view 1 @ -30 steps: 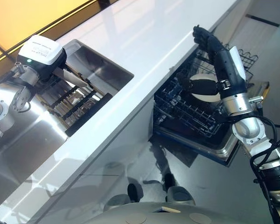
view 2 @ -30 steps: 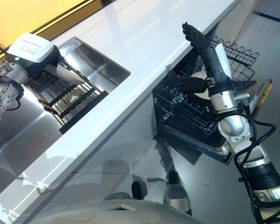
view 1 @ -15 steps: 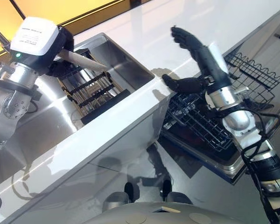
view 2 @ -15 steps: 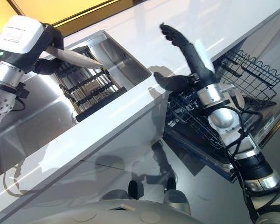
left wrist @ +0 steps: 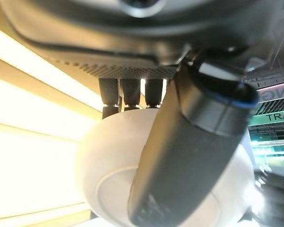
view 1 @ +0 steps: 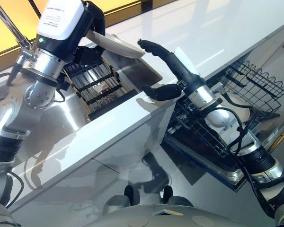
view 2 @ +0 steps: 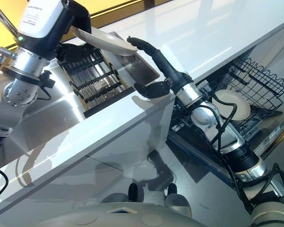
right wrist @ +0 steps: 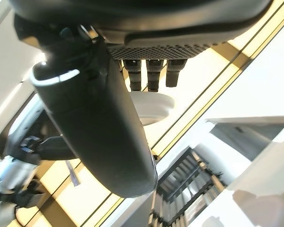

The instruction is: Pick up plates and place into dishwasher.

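Observation:
A white plate hangs tilted above the sink's dish rack. My left hand is shut on it: in the left wrist view the thumb lies across the plate and the fingers curl behind it. My right hand reaches over the counter with straight fingers, their tips at the plate's near rim and the thumb spread below. The right wrist view has the plate just past the fingers. Another white plate stands in the dishwasher's lower rack.
The white counter runs between the steel sink and the open dishwasher. A wire upper basket juts out on the right. A faucet pipe rises at the far left.
My right hand has left the dishwasher rack and swung level over the counter to the plate. My left hand has raised the plate from the sink rack. The camera has also shifted.

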